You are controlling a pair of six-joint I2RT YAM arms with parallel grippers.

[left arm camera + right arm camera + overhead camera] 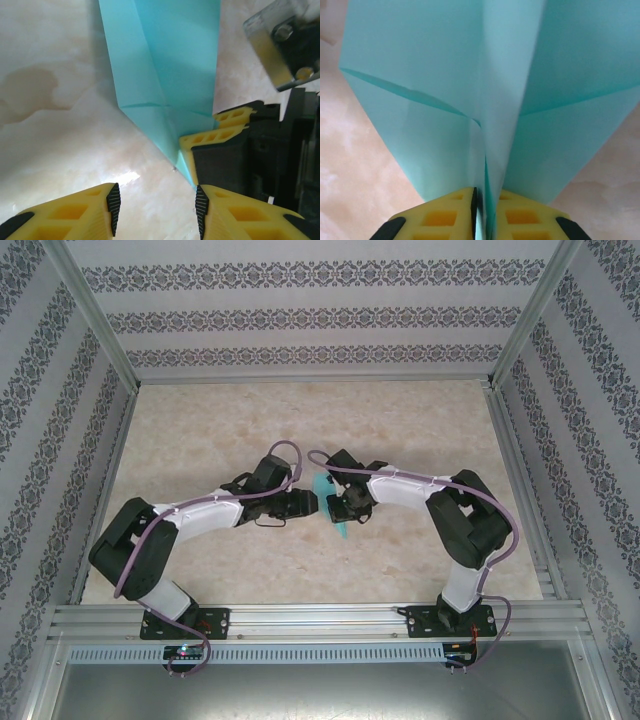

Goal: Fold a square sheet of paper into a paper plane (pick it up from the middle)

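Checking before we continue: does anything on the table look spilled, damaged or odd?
One thing: a brownish blotch on the table near the paper plane, like a dried spill, though it may be marble pattern. The plane looks cleanly creased, loose in the right claw.
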